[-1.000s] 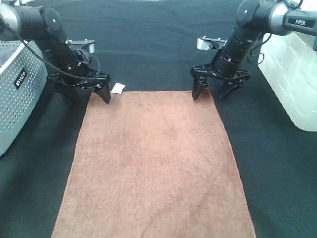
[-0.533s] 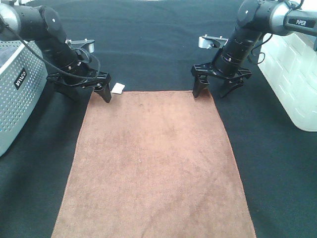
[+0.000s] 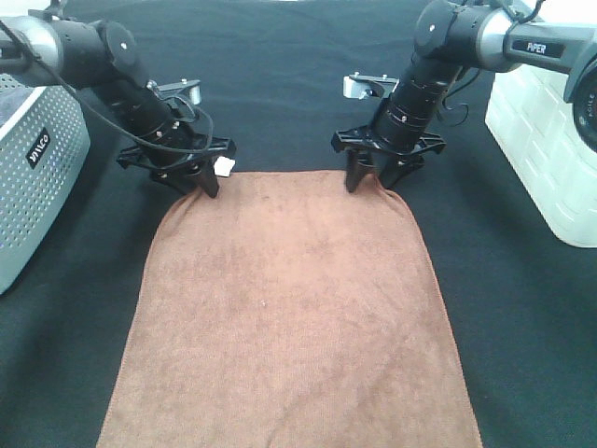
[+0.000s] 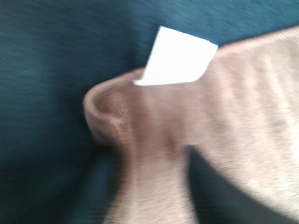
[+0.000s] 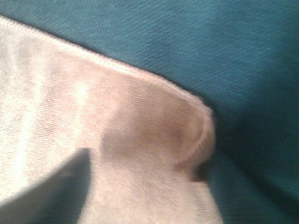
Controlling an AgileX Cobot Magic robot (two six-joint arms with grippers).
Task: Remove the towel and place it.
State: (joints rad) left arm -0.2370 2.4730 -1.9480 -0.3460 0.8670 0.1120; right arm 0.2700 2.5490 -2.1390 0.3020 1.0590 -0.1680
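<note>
at far edge of towel (image 3: 280, 308), l gripper (image 3: 199, 184) & r gripper (image 3: 371, 181) each pinch a bunched corner; grasp step, next: lift both evenly.

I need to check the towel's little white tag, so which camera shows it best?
The left wrist view: the white tag looms large, though blurred, at the bunched corner of the towel. The exterior high view shows it only as a small speck at a far corner. The right wrist view shows towel but no tag.
</note>
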